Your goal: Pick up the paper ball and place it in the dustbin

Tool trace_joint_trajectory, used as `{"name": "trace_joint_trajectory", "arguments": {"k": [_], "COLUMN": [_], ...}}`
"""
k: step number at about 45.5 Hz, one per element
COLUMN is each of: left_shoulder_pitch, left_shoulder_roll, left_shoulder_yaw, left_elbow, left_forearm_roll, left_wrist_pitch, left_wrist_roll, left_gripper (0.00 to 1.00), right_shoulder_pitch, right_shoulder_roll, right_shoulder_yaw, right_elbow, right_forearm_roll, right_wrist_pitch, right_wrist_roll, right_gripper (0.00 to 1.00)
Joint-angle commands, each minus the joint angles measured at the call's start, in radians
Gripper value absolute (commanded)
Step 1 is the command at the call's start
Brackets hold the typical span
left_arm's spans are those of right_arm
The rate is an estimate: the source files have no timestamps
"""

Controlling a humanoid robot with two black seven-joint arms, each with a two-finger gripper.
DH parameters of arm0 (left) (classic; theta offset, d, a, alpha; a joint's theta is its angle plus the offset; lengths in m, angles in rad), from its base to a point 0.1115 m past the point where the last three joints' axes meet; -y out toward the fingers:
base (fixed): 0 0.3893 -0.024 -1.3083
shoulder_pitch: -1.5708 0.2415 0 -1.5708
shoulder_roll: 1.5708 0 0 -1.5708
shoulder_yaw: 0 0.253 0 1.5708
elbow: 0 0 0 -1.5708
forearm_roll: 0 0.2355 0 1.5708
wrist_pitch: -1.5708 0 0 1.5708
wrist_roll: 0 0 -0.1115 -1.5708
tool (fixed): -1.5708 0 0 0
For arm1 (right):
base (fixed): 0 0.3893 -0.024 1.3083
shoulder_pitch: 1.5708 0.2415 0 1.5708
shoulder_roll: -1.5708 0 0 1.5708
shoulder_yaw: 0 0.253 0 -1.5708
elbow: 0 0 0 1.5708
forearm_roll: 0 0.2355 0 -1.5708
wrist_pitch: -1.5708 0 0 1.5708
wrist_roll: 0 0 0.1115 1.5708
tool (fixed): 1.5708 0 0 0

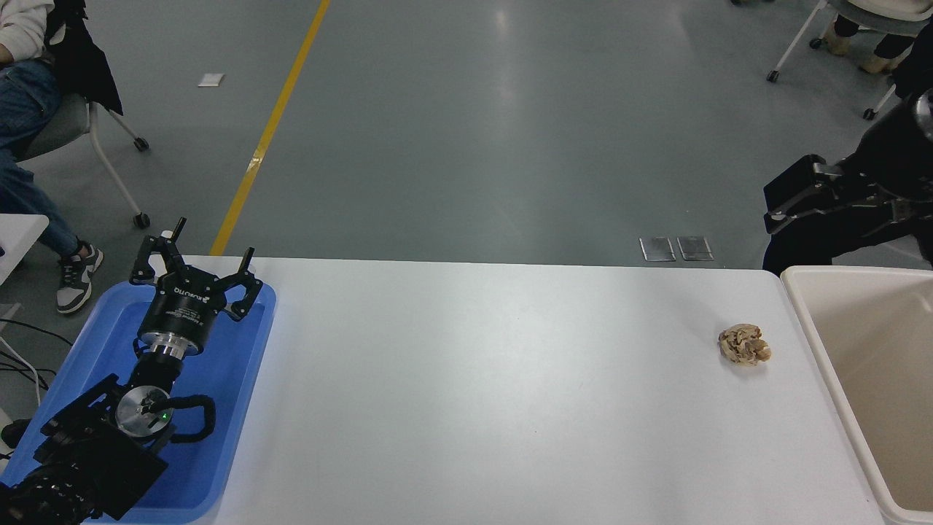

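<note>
The paper ball point(744, 344), a crumpled tan lump, lies on the white table point(481, 394) near its right end, just left of the dustbin point(800, 306). The dustbin is cream-white, stands at the right edge and looks empty in the part that shows. My right gripper point(778, 208) hangs beyond the table's far right corner, above and behind the ball and well apart from it; its state is unclear from this angle. My left gripper point(215, 239) is parked open and empty over the blue tray at the lower left.
A shallow blue tray point(240, 408) sits at the table's left end under the left arm. A seated person point(29, 109) is at the far left, and chairs with another person's legs point(853, 36) are at the far right.
</note>
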Motion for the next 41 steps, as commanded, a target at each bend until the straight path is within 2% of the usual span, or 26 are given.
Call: {"name": "trace_joint_trajectory", "arguments": {"k": [1,41], "left_shoulder_pitch": [0.000,0.000], "left_shoulder_roll": [0.000,0.000], "left_shoulder_yaw": [0.000,0.000], "left_elbow": [0.000,0.000], "left_forearm_roll": [0.000,0.000], "left_wrist_pitch": [0.000,0.000], "left_wrist_roll": [0.003,0.000], "left_gripper": [1.00,1.00], "right_shoulder_pitch": [-0.002,-0.010], "right_shoulder_roll": [0.001,0.007], "right_shoulder_yaw": [0.001,0.004], "right_elbow": [0.003,0.000], "right_forearm_roll": [0.002,0.008], "right_wrist_pitch": [0.000,0.000], "right_wrist_roll": [0.000,0.000], "right_gripper": [1.00,1.00]}}
